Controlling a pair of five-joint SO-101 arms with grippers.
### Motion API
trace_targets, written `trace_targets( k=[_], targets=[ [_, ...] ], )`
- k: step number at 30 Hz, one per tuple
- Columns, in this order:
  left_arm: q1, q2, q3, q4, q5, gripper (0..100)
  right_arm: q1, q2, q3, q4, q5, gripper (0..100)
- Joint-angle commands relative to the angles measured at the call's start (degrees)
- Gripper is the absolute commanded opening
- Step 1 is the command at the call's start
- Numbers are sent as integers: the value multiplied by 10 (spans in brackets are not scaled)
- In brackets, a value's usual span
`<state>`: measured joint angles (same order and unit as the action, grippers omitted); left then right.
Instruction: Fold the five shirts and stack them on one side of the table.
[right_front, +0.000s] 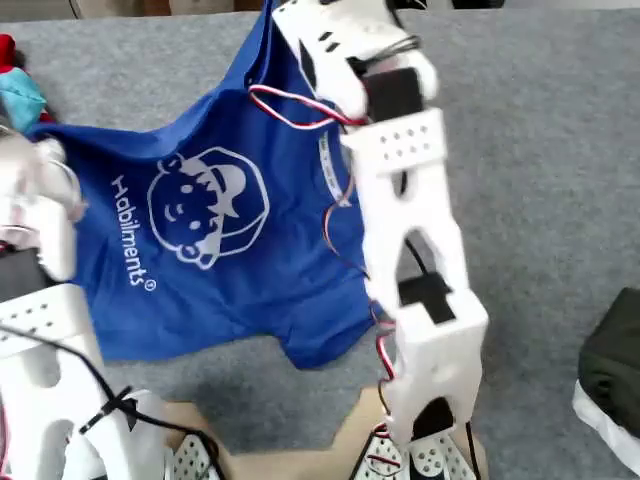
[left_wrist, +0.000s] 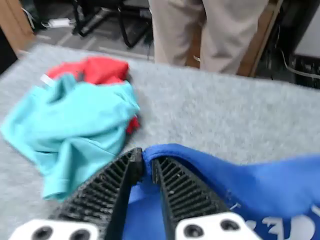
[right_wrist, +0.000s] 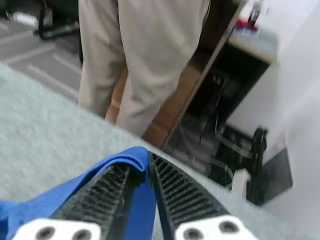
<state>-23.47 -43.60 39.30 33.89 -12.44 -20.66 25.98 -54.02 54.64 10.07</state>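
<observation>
From above, the blue shirt (right_front: 230, 270) lies print-up across the grey table (right_front: 540, 150). It is stretched between the two arms, with one corner drawn up beneath the right arm (right_front: 405, 200) and the opposite edge running to the left arm (right_front: 40, 230). A dark folded cloth (right_front: 610, 360) sits well apart from both, out on the right arm's outer side, with something white beneath it.

Over to the left wrist view. The left gripper (left_wrist: 148, 162) has its ribbed fingers pressed together on a fold of the blue shirt (left_wrist: 240, 190), which comes right up to the tips. The cloth trails away to one side of the gripper. Just beyond the tips lies a crumpled teal shirt (left_wrist: 75, 130), and a red shirt (left_wrist: 100, 70) is tucked behind it (the two overlap).

Now the right wrist view. The right gripper (right_wrist: 149, 162) is also pinching, with the blue shirt's (right_wrist: 60, 200) hem peaking between its fingers. The cloth drapes off along one finger, and the table (right_wrist: 40, 120) stretches beyond the tips.
</observation>
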Motion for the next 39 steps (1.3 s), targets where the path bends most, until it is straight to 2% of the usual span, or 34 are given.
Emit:
trace_targets(
  k=[1, 4, 8, 11, 19, 24, 27, 30, 39],
  targets=[
    [22, 13, 180, -275, -65, 19, 15, 45, 0, -33, -6, 5],
    [24, 54, 236, -382, -113, 19, 15, 65, 5, -29, -6, 5],
    [9, 107, 215, -364, -121, 19, 15, 61, -2, 19, -4, 5],
    [-4, 119, 174, -278, -121, 19, 15, 47, -19, 90, -2, 5],
    [-5, 119, -5, 131, -121, 19, 12, 17, -89, 372, 103, 5],
    [-4, 119, -92, 307, -121, 19, 11, 15, -130, 473, 108, 5],
    [-4, 118, -117, 376, -121, 19, 21, -4, -118, 478, 108, 5],
    [-4, 107, -117, 417, -123, 19, 18, -58, -47, 478, 108, 5],
    [-10, -1, -46, 430, -124, 19, 17, -316, 293, 471, 125, 5]
  ],
)
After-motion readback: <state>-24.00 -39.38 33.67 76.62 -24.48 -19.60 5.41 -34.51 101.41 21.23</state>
